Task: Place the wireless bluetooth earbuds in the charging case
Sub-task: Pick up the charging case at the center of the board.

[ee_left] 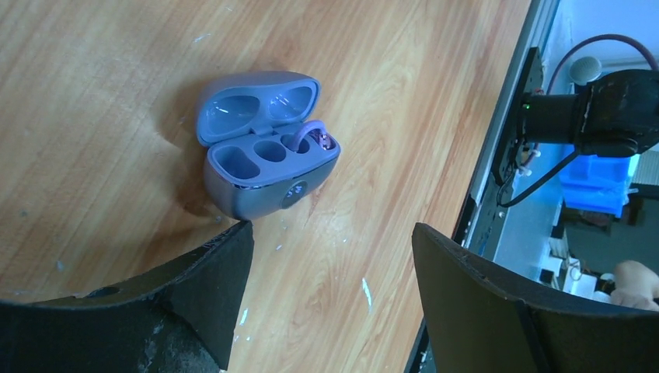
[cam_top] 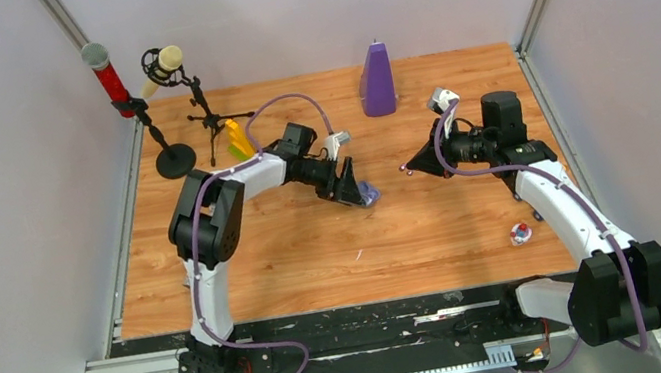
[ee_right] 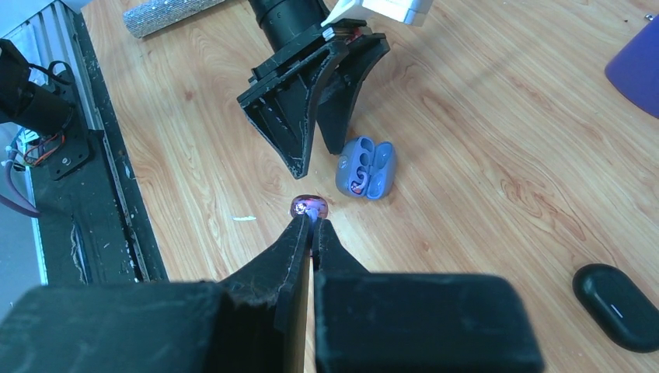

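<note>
The pale purple charging case [ee_left: 256,183] lies open on the wooden table, lid back, with one purple earbud [ee_left: 315,140] seated in its right slot and the other slots bare. My left gripper [ee_left: 334,256] is open just beside the case [cam_top: 368,194], nothing between its fingers [ee_left: 221,268]. My right gripper [ee_right: 312,225] is shut on a second purple earbud [ee_right: 308,208], held at its tips above the table a short way from the case [ee_right: 365,167]. From above, the right gripper [cam_top: 408,169] points at the case from the right.
A closed black oval case [ee_right: 618,307] lies on the table by the right arm. A purple cone-shaped object [cam_top: 376,81] stands at the back centre. Two microphones on stands [cam_top: 175,157] and a yellow item [cam_top: 240,141] are at the back left. A small white and red object [cam_top: 520,234] lies front right.
</note>
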`<state>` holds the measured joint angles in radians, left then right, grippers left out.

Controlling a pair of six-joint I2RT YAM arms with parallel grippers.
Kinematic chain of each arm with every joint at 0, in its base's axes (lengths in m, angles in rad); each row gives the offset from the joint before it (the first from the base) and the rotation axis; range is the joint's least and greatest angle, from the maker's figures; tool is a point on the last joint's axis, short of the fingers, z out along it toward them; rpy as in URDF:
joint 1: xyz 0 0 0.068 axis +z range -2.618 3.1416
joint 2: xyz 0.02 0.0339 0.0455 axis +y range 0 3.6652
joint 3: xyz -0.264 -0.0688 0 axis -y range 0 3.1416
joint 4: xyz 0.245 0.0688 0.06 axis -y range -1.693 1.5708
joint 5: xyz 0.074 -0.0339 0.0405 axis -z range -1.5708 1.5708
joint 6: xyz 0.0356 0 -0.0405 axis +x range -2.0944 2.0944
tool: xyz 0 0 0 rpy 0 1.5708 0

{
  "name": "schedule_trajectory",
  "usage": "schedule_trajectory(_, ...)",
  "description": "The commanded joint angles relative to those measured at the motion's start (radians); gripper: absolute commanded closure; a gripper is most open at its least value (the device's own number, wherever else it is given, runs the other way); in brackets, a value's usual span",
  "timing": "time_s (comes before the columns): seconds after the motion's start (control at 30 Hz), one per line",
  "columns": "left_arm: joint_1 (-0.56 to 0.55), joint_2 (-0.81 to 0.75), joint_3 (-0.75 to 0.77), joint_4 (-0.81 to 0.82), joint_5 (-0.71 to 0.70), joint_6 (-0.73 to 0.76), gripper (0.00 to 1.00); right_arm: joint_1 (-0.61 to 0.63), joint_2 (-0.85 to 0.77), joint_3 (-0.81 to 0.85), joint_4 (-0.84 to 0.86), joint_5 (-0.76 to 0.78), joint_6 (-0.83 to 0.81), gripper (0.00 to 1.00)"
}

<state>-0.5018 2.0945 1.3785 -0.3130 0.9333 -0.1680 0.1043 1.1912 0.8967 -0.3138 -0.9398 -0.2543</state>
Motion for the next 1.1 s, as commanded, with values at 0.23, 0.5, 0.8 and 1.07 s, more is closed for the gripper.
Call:
schedule_trajectory(0.23,0.037,-0.079,0.012,-0.005,-0.137,0.072,0.18,0.002,-0.015,0.014,0.034,-0.002,-0.022,1.00)
schedule_trajectory(0.5,0.034,0.071,0.150,0.026,-0.062,0.003,0.18,0.002,-0.021,0.014,0.033,0.005,-0.020,1.00)
schedule_trajectory(0.8,-0.001,0.110,0.176,0.022,-0.001,-0.006,0.19,0.003,-0.008,0.015,0.032,0.001,-0.019,1.00)
schedule_trajectory(1.07,-0.037,0.034,0.115,-0.029,0.043,0.036,0.19,0.002,-0.015,0.015,0.032,0.003,-0.020,1.00)
